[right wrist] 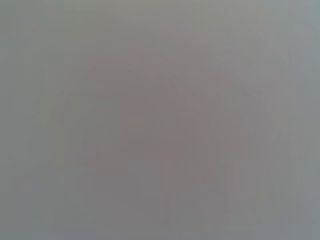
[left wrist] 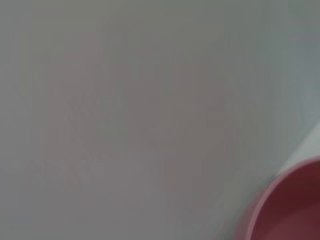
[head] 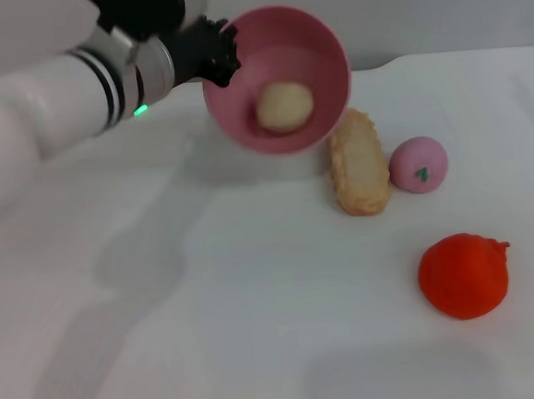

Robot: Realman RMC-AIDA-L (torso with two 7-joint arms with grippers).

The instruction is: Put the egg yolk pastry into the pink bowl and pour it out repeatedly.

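The pink bowl [head: 316,52] is held in the air above the table's far middle, tipped with its mouth toward me. The pale cream egg yolk pastry [head: 285,106] lies inside it against the lower wall. My left gripper [head: 221,55] is shut on the bowl's left rim, the arm reaching in from the left. Part of the bowl's rim [left wrist: 290,205] shows in the left wrist view. My right gripper is out of view; the right wrist view shows only a blank grey surface.
A long golden-brown bread piece [head: 358,163] lies on the white table [head: 257,311] just below the bowl. A pink ball with a green mark [head: 419,163] sits to its right. A red tomato-like object [head: 464,275] lies nearer me on the right.
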